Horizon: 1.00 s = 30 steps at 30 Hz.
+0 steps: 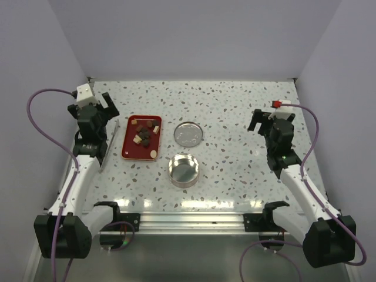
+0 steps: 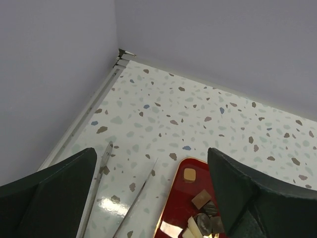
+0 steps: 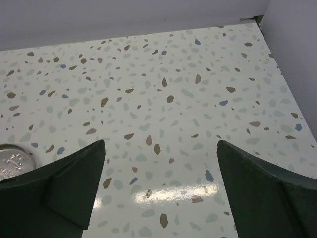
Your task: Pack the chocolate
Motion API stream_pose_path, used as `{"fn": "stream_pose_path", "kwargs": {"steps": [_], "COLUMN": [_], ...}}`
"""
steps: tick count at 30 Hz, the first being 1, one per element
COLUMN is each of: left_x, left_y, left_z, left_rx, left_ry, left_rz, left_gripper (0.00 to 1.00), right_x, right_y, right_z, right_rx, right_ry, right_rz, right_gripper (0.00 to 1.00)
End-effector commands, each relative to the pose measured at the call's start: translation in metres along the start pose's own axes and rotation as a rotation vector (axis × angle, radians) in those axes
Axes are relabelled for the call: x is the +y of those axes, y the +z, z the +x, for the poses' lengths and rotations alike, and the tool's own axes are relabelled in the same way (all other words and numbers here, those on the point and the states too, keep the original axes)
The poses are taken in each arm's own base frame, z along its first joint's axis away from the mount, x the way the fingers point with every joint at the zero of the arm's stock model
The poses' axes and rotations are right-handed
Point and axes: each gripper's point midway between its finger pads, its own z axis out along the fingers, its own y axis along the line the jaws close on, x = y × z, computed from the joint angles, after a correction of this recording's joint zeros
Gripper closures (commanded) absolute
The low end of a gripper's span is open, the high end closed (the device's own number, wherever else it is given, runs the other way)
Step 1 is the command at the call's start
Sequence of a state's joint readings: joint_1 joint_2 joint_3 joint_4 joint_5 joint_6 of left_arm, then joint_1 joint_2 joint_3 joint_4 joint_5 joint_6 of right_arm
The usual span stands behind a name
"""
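Several small chocolate chunks (image 1: 143,132), dark brown and pale cream, lie on a red tray (image 1: 130,150) at the left. The open round tin (image 1: 183,169) stands in front of its lid (image 1: 189,133), which lies flat at the table's middle. My left gripper (image 1: 104,106) is open and empty, above the table left of the tray. In the left wrist view the tray's far end (image 2: 179,192) and chunks (image 2: 201,199) show between its fingers. My right gripper (image 1: 265,121) is open and empty at the right, over bare table. The lid's edge (image 3: 11,163) shows in the right wrist view.
Metal tweezers (image 1: 107,147) lie on the table just left of the tray, also seen in the left wrist view (image 2: 101,173). White walls close in the table at the left, back and right.
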<state>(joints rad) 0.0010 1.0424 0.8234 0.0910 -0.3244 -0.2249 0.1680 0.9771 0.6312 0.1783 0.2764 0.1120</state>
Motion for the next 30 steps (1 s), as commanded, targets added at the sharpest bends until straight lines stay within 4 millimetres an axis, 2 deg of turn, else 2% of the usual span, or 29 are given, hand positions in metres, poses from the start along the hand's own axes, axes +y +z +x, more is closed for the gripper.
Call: {"fn": "stream_pose_path", "kwargs": {"steps": [1,6,11,16,17,20,24,30], "left_x": [0.023,0.041,0.049,0.059,0.07,0.077,0.069,0.068], "left_y": [-0.001,0.006,0.021,0.033,0.033,0.036,0.04,0.043], "left_z": [0.015,0.062,0.108,0.123,0.13,0.143,0.154,0.178], "left_rx": [0.01,0.12,0.228,0.252,0.265,0.283,0.32,0.39], "left_ry": [-0.003,0.022,0.098,0.119,0.112,0.104,0.118,0.131], "left_rz": [-0.114,-0.205,-0.161,-0.12,-0.132,-0.101,-0.019,0.001], "left_gripper": [0.0,0.0,0.0,0.0,0.0,0.0,0.0,0.01], "right_x": [-0.003,-0.002,0.0,-0.002,-0.003,-0.002,0.001,-0.002], "right_y": [0.002,0.008,0.01,0.007,0.007,0.006,0.004,0.001], "right_z": [-0.027,-0.023,-0.021,-0.02,-0.02,-0.023,-0.026,-0.026], "right_rx": [-0.057,-0.03,-0.013,-0.01,-0.011,-0.017,-0.025,-0.032], "right_ry": [0.034,0.041,0.061,0.069,0.072,0.082,0.096,0.096], "right_rz": [0.031,0.038,0.036,0.049,0.05,0.044,0.028,0.044], "right_gripper": [0.01,0.01,0.01,0.01,0.01,0.01,0.01,0.01]}}
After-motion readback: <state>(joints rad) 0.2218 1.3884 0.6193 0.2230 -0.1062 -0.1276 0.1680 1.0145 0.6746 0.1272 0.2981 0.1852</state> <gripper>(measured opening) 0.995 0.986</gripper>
